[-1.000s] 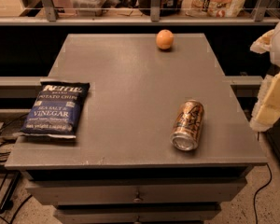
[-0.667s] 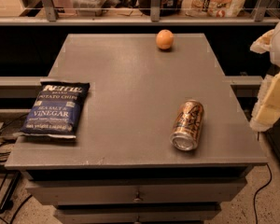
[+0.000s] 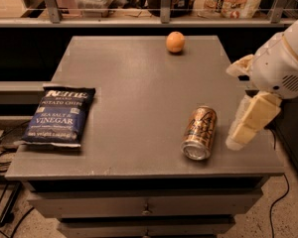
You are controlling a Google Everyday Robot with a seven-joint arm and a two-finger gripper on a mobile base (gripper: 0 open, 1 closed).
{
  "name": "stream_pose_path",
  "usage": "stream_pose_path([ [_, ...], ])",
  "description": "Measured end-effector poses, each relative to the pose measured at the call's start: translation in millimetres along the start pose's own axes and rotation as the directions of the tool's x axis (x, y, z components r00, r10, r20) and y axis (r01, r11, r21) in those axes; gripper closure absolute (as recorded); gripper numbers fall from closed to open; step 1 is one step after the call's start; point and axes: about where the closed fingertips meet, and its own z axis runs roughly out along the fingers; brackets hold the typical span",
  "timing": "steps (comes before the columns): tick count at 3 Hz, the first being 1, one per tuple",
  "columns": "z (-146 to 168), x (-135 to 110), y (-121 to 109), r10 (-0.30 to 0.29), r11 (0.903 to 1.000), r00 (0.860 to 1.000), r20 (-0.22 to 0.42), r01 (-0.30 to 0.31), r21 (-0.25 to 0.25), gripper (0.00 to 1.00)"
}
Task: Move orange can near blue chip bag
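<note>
While the gripper (image 3: 246,125) hangs over the counter's (image 3: 139,83) edge, the orange can (image 3: 199,133) lies on its side just beside the jaws, apart from them, its silver top turned toward the front edge. The jaws hold nothing, and they are fully open. The blue chip bag (image 3: 59,115) lies flat well apart from the jaws, beyond the can on the opposite side of the counter. A round orange fruit (image 3: 175,41) sits far from the jaws near the back edge and has no part in the task.

Judging by its look, the can is a light, thin-walled metal cylinder with a smooth, slippery skin. Lying down, it would likely roll away from the jaws at a sideways nudge, and a hard squeeze could dent it if it is empty. The best hold seems to be across the middle of the body, with the jaws coming down from above and closing on the two curved sides, square to its long axis. Gripping the rims at either end looks less secure. The can has not yet been taken up.
</note>
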Motion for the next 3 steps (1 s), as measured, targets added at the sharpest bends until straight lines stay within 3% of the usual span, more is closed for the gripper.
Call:
stream_pose_path([
  [1,31,-21,9,-0.002,0.9988,0.995,0.098,0.007,-0.048,0.00],
  [2,56,-33,14,0.001,0.9983,0.990,0.140,0.007,-0.058,0.00],
  [3,67,-29,5,0.023,0.9996,0.992,0.128,-0.020,-0.019,0.00],
])
